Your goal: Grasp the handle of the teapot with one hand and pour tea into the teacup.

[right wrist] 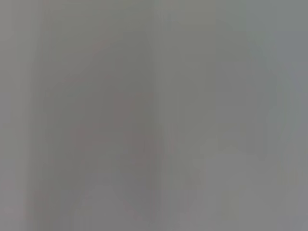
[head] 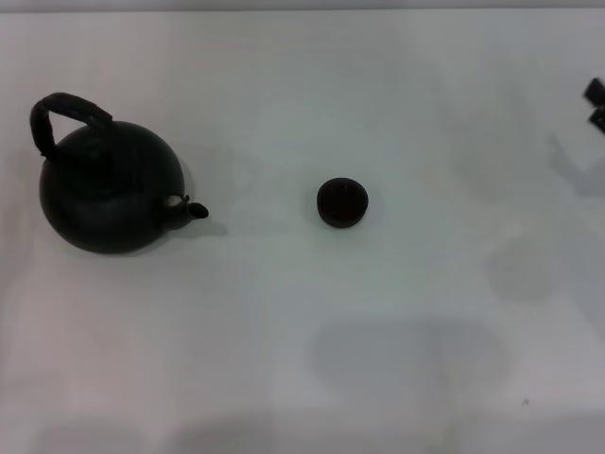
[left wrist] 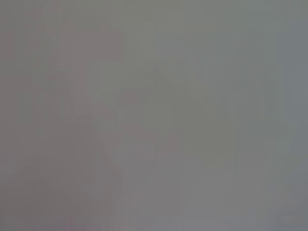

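Note:
A large round black teapot stands on the white table at the left in the head view. Its thick black arched handle rises over its top, and its short black-tipped spout points right toward the teacup. The tiny black teacup sits upright near the middle, well apart from the pot. A dark bit of my right gripper shows at the far right edge, far from both. My left gripper is out of view. Both wrist views show only plain grey.
The white table stretches wide around the pot and cup, with soft shadows near its front. Its far edge runs along the top of the head view.

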Controlling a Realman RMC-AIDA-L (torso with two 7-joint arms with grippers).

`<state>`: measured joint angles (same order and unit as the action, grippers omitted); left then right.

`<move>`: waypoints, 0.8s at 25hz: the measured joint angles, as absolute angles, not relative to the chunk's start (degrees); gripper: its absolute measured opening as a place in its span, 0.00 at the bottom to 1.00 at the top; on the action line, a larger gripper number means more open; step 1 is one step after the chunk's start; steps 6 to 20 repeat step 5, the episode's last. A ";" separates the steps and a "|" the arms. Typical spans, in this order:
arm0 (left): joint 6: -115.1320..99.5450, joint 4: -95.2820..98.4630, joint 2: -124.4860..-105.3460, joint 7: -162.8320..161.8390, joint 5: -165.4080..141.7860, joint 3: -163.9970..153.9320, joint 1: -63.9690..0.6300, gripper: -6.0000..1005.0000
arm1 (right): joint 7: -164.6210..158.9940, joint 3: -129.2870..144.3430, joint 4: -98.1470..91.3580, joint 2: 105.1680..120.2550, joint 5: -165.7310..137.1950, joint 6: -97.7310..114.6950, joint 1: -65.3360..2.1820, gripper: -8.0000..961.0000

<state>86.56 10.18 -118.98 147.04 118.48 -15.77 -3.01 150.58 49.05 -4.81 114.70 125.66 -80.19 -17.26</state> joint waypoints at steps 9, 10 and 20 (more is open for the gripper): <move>86.68 7.29 -119.12 147.39 120.58 -15.72 -4.03 0.57 | 151.72 42.85 -4.71 114.69 125.71 -78.48 -17.17 0.88; 86.68 7.29 -119.12 147.39 120.58 -15.72 -4.03 0.57 | 151.72 42.85 -4.71 114.69 125.71 -78.48 -17.17 0.88; 86.68 7.29 -119.12 147.39 120.58 -15.72 -4.03 0.57 | 151.72 42.85 -4.71 114.69 125.71 -78.48 -17.17 0.88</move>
